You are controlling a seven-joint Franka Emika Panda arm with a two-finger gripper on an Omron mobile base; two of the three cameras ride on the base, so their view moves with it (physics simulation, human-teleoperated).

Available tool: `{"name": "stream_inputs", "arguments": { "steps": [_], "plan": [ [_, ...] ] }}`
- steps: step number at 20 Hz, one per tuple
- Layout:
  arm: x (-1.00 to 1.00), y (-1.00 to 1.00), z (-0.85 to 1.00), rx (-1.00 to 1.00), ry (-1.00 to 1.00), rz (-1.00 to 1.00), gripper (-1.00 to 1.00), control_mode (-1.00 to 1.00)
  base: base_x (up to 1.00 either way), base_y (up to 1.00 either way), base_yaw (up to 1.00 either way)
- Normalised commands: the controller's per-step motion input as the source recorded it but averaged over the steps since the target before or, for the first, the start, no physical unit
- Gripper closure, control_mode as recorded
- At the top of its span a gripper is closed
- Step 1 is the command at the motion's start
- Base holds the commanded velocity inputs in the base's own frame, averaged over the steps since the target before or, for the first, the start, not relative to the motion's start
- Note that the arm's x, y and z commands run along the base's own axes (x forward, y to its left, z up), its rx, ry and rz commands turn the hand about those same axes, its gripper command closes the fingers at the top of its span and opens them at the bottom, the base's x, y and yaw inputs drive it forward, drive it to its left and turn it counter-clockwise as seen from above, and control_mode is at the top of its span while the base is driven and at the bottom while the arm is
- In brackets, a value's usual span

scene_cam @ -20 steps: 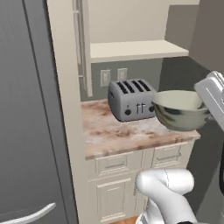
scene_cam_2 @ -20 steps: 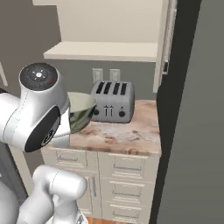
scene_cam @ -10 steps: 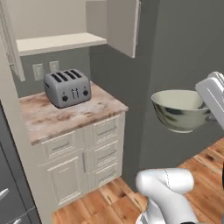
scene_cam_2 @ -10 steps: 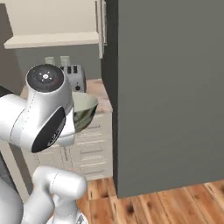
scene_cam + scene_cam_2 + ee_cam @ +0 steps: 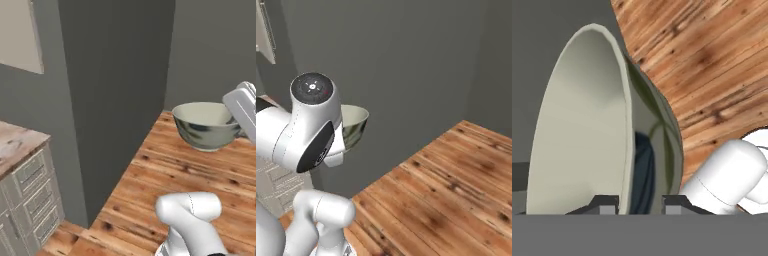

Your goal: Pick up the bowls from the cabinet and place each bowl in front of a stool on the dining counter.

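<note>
The bowl (image 5: 206, 126) is riding in mid-air above the wooden floor (image 5: 456, 195), mouth up and roughly level in the left base view — likely being kept that way so it is ready to set straight down on a counter. The gripper (image 5: 640, 204) is pinching the bowl's wall at the rim: in the hand view one dark tip is sitting against the cream inside and the other against the glossy grey-green outside, so the jaws are closed on the bowl.

Going outward, the dark grey wall (image 5: 115, 95) is standing just behind and beside the bowl, with its corner edge near the rim in the left base view. To the far left a marbled worktop over cream drawers (image 5: 27, 185) is lying well apart.

The open floor is stretching away on the right — by my judgement the freest room for carrying the bowl on toward the dining counter.
</note>
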Motion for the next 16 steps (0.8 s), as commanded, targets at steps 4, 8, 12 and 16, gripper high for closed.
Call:
{"name": "stream_inputs", "arguments": {
  "steps": [4, 8, 12, 16],
  "plan": [
    [0.0, 0.0, 0.0, 0.0, 0.0, 0.0, 1.0, 1.0, 0.0, 0.0, -0.99],
    [0.0, 0.0, 0.0, 0.0, 0.0, 0.0, 1.0, 1.0, 0.24, 0.22, -0.84],
    [0.0, 0.0, 0.0, 0.0, 0.0, 0.0, 1.0, 1.0, 0.48, 0.43, -0.78],
    [0.0, 0.0, 0.0, 0.0, 0.0, 0.0, 1.0, 1.0, 0.64, 0.69, -0.72]
  ]
}}
